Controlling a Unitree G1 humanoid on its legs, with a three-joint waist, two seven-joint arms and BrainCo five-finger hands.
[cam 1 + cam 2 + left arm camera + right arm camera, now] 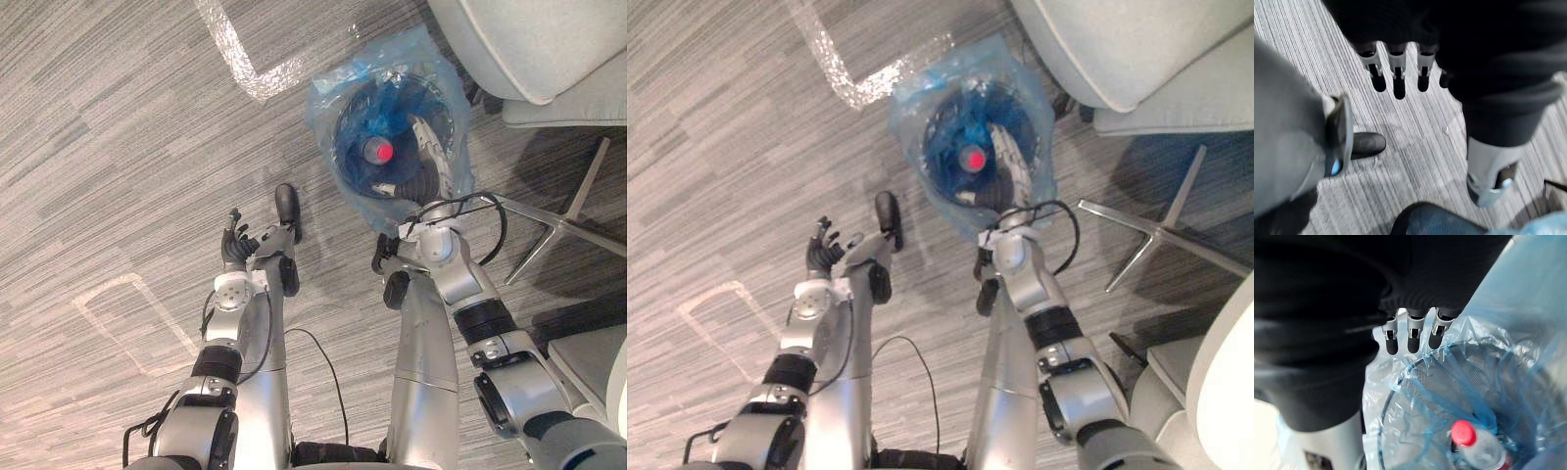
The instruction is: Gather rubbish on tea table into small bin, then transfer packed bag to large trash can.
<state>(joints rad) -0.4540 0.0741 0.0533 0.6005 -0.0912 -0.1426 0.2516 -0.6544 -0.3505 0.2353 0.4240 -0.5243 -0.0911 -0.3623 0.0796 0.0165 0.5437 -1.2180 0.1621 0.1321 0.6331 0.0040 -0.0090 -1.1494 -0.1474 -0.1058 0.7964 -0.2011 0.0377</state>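
The small mesh bin (345,147) stands on the carpet, lined with a blue plastic bag (328,93) whose edges flare out over the rim. Inside lies a clear bottle with a red cap (383,152), also seen in the right wrist view as the red cap (1464,431). My right hand (423,166) is at the bin's near rim, its fingers (1410,335) straight over the opening beside the bottle. Left of the bin, my left hand (235,245) hangs over bare carpet, its fingers (1396,78) relaxed and holding nothing.
A pale chair (529,39) with a splayed metal base (558,230) stands just right of the bin. Pale furniture (598,362) sits at the lower right. Shiny tape marks (240,59) cross the grey carpet at the left.
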